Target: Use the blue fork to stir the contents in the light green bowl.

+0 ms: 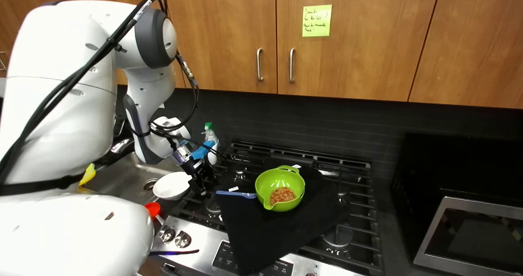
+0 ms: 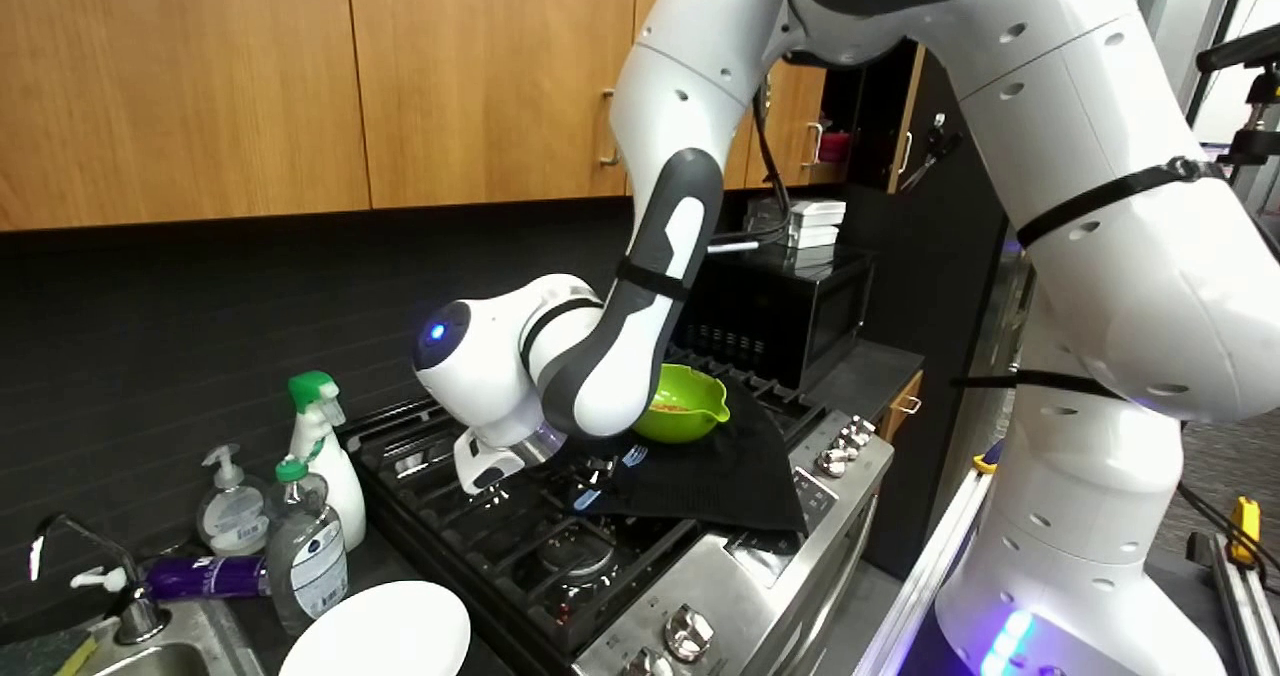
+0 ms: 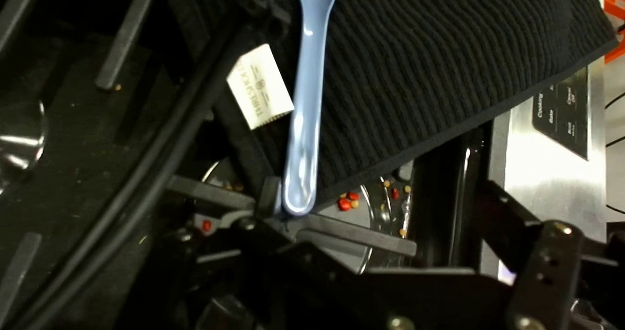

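In the wrist view the blue fork [image 3: 305, 110] lies on a black cloth, its handle end pointing back toward my gripper [image 3: 373, 208]. The jaws stand wide apart with nothing between them, and the handle end is near the left one. An exterior view has the gripper [image 1: 201, 182] low over the stove, just off the handle end of the fork [image 1: 235, 194]. Close to the tines sits the light green bowl [image 1: 266, 182], upright. Its contents [image 1: 282, 195] form a reddish-brown heap at the bottom. The arm partly covers the bowl [image 2: 705, 418] in an exterior view.
The black cloth [image 1: 269, 233] covers part of the gas stove's grates. A white dish [image 1: 173, 185] stands beside the sink [image 1: 132, 176]. A spray bottle [image 2: 338, 476] and other bottles are near the back wall. Red and yellow bits [image 3: 344, 204] lie scattered on a burner. A microwave [image 1: 470, 231] is beyond the stove.
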Tool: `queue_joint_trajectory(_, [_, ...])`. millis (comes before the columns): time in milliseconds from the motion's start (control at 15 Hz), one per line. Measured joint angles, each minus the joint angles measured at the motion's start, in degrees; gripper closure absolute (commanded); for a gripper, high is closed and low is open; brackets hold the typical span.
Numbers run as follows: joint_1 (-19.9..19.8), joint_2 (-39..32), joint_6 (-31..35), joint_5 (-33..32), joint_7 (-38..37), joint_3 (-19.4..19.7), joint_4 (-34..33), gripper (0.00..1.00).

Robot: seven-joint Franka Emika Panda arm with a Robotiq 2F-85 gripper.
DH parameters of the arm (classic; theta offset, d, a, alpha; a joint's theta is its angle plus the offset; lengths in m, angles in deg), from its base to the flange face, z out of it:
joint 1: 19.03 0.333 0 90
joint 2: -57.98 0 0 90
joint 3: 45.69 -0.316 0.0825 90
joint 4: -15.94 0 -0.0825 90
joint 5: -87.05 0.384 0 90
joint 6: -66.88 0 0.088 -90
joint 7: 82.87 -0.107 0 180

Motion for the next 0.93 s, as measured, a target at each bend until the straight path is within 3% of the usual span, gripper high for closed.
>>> queue_joint_trajectory(933, [-1.44, -1.49, 0.20, -2.48, -0.86, 0.21, -0.33, 0.00])
